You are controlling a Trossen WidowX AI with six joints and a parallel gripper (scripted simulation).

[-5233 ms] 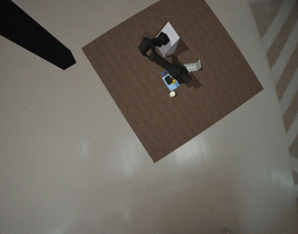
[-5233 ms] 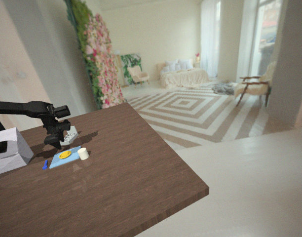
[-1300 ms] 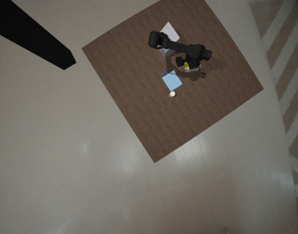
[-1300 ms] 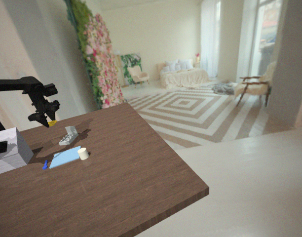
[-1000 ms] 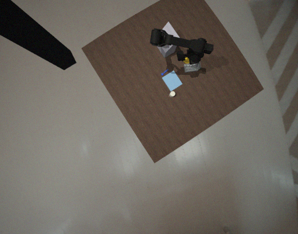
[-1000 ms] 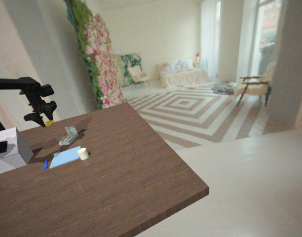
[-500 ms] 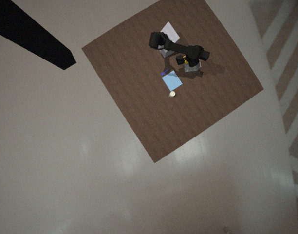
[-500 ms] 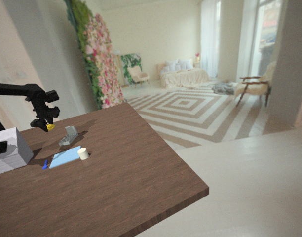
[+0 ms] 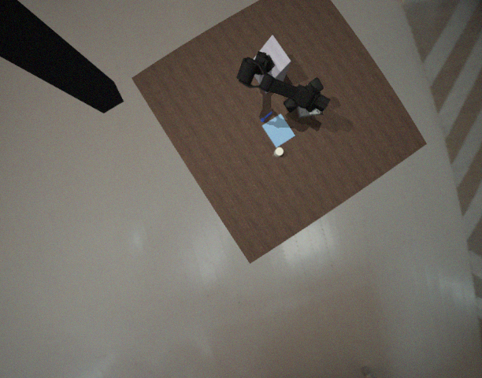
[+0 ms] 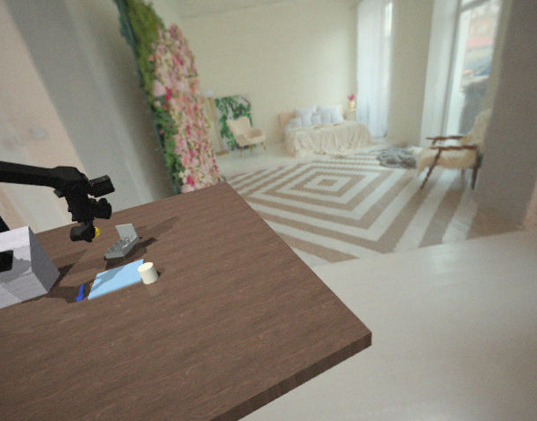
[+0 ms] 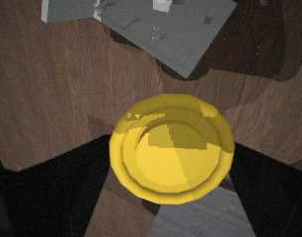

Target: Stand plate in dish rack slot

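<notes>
A yellow round plate (image 11: 173, 158) (image 10: 96, 231) is held by its opposite rims between the two black fingers of my gripper (image 11: 169, 145), its face towards the wrist camera. The gripper is shut on it and holds it above the table. The grey dish rack (image 9: 304, 113) (image 10: 126, 231) (image 11: 190, 30) stands on the table, with a raised panel at one end and small pegs on its base. In the wrist view the rack is beyond the plate, at the top, partly cut off. In the top view the arm hides the plate and part of the rack.
A light blue mat (image 9: 279, 131) (image 10: 117, 280) lies near the rack. A cream cylinder (image 9: 279, 151) (image 10: 147, 273) stands by one end, and a blue handled item (image 9: 267, 116) (image 10: 80, 292) lies by the other. A pale box-shaped block (image 9: 277, 54) (image 10: 39, 272) is near the arm's base.
</notes>
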